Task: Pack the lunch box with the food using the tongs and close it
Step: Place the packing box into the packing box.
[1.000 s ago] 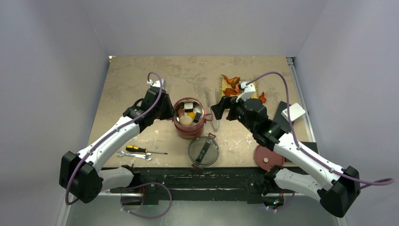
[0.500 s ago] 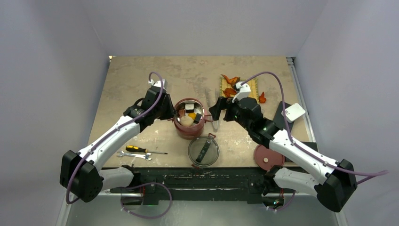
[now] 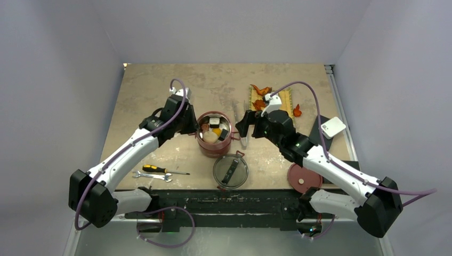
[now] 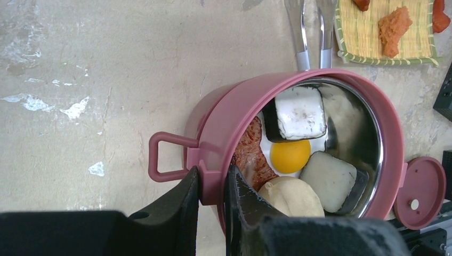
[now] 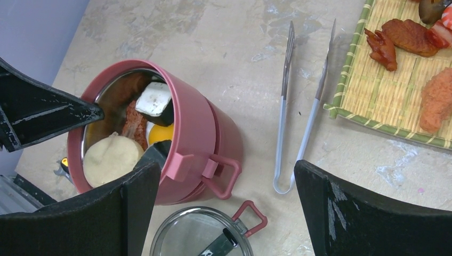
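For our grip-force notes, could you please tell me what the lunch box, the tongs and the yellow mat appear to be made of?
Lunch box: matte dusty-red shell, probably plastic or coated metal; inside shows mirror-like reflections, likely polished steel. Tongs: thin silvery arms with glints, apparently metal. Mat: visible strip weave, likely bamboo or straw.

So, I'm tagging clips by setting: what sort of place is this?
Likely a robot test cell, not a kitchen: bare grey walls enclose a worn table, toy food sits in the lunch box, a screwdriver lies nearby.
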`<state>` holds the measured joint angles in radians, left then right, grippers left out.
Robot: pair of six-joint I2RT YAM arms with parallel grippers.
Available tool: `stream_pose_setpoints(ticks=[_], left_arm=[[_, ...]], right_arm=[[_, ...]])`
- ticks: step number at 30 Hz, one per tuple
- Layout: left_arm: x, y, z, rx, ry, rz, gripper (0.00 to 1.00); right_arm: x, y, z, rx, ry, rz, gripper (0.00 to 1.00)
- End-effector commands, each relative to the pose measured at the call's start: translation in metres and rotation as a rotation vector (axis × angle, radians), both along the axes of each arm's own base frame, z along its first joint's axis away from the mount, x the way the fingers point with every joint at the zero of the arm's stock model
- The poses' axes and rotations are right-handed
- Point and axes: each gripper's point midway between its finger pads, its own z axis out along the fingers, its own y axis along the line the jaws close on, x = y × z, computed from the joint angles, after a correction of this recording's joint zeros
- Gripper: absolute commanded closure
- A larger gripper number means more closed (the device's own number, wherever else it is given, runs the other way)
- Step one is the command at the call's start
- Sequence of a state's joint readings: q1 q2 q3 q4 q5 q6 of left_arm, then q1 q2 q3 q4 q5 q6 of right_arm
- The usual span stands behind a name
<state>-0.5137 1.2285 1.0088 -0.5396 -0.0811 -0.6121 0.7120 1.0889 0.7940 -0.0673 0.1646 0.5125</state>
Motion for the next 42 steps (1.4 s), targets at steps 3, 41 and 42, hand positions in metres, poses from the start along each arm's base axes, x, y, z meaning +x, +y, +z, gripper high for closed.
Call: stream_pose_setpoints(ticks=[3,41,42], left_arm=[[0.016,-0.019,0.038,-0.081,-0.104,-0.039,1.0],[0.026,-0.012,0.051,0.008,-0.184,-0.09,0.3],[0.028,-0.01,0.053,0.02,-0.195,-0.085,0.28]], right_arm=[[0.003,0.005,0.008,0.026,-0.009,0.005,0.01],[-0.008,0.003,-0.072,0.055,0.243,0.048,0.21],[-0.008,0.005,-0.07,0.056,0.235,0.06,0.21]])
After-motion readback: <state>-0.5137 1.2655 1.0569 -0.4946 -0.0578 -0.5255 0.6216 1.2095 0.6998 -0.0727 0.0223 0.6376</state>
